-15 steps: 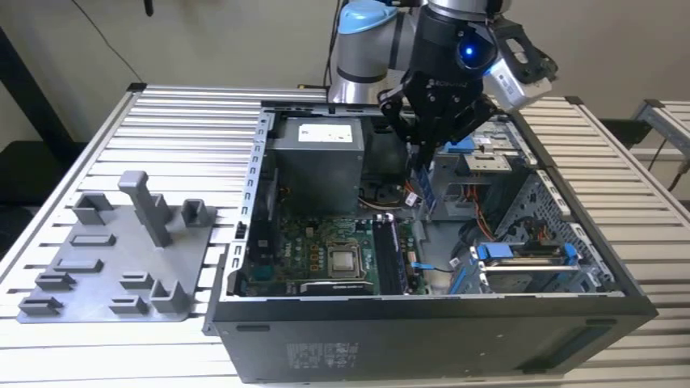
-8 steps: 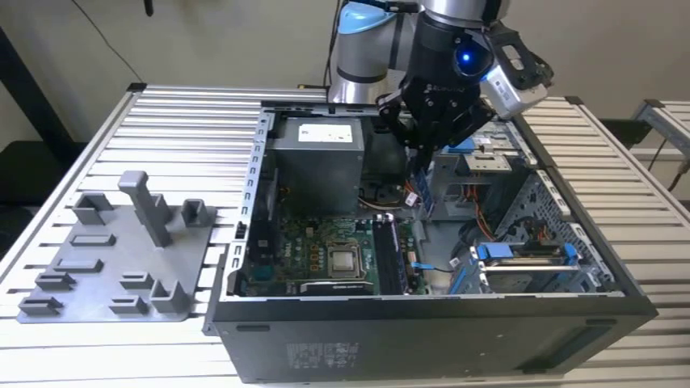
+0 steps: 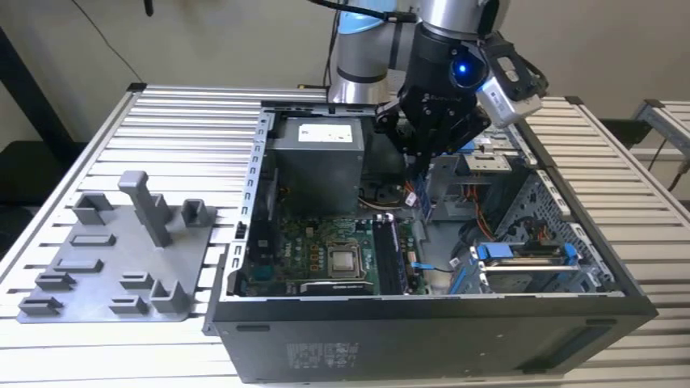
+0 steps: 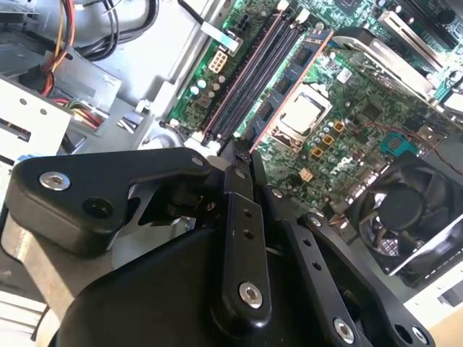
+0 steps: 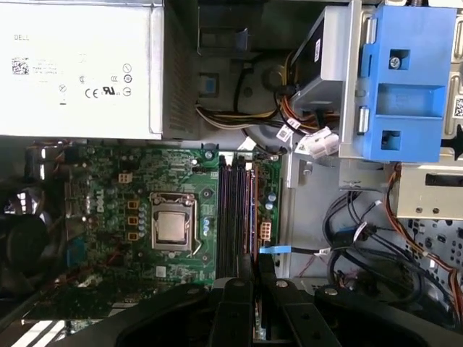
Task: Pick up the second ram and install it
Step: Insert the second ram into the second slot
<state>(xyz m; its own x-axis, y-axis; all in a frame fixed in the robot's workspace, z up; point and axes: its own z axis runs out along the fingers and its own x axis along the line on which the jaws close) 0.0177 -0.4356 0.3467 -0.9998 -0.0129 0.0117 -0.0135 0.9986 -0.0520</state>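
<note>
Grip: the gripper [image 5: 253,273] is clamped on a thin edge-on board, judged to be the second ram [image 4: 244,147]
Position: high in the open computer case [image 3: 431,339], well above the memory slots [image 5: 233,217]
Long axis: parallel to the slots, which lie beneath it

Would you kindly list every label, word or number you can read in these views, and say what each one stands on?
White label on the grey metal power supply box: "DELL", "CE" and the UL mark; the rest is fine print, too small to quote reliably.
White print on the black computer case's outer wall: too small to read.
White sticker beside the blue plastic drive bracket: too small to read.
Nothing else is legible.
</note>
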